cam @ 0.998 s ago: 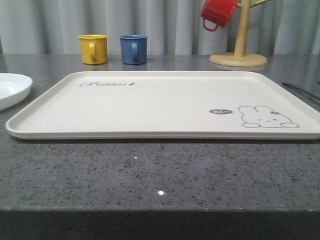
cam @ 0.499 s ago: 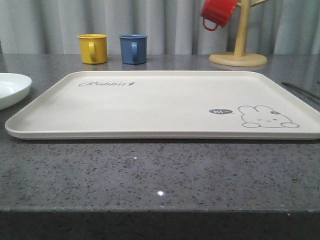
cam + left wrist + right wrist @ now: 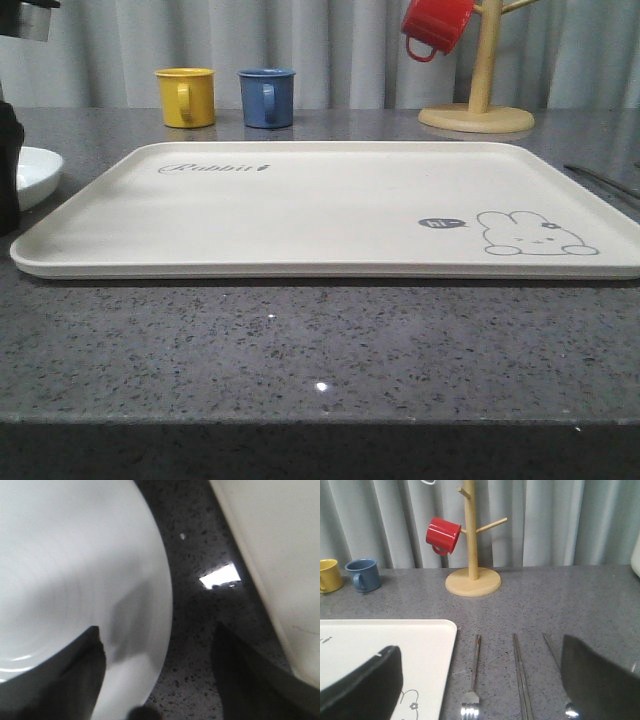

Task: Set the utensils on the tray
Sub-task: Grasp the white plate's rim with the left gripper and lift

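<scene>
Lying flat on the grey surface just to the right of the tray, the fork, the chopsticks and the spoon rest side by side, handles pointing to the far side; none is on the tray yet. All three look like thin, stiff, polished metal: light, hard to damage, but slippery and low against the stone, so pinching one across its narrow handle near the middle seems the safest hold, keeping it balanced. The right tool hangs just near of them with its fingers spread wide and nothing between them. The left tool is also spread and empty, hovering over the right rim of a white plate near the tray's left edge.
</scene>
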You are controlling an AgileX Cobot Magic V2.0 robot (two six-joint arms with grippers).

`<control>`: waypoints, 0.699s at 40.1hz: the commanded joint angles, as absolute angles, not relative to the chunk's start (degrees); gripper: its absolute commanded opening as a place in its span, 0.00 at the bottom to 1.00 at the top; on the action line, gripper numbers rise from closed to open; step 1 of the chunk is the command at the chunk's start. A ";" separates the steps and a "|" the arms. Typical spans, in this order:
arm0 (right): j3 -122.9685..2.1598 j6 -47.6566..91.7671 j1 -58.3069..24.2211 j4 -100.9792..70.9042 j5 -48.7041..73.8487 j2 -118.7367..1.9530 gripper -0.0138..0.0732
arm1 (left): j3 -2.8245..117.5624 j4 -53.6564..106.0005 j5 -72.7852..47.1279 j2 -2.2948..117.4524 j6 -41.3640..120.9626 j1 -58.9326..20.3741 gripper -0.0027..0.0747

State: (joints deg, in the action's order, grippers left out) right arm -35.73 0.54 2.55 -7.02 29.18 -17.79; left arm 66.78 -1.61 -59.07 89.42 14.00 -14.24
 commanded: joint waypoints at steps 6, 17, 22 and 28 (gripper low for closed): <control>-37.60 0.81 2.93 -7.17 25.10 -18.84 0.92 | 68.75 -1.73 -58.71 87.74 13.80 -14.56 0.25; -37.60 0.81 2.93 -7.17 25.10 -18.84 0.92 | 68.75 -1.88 -58.71 87.74 14.10 -14.56 0.01; -37.60 0.81 2.93 -7.17 25.10 -18.84 0.92 | 69.33 -3.22 -59.12 87.61 14.10 -14.56 0.01; -37.60 0.81 2.93 -7.17 25.10 -18.84 0.92 | 74.66 -3.26 -62.13 86.00 14.10 -14.68 0.01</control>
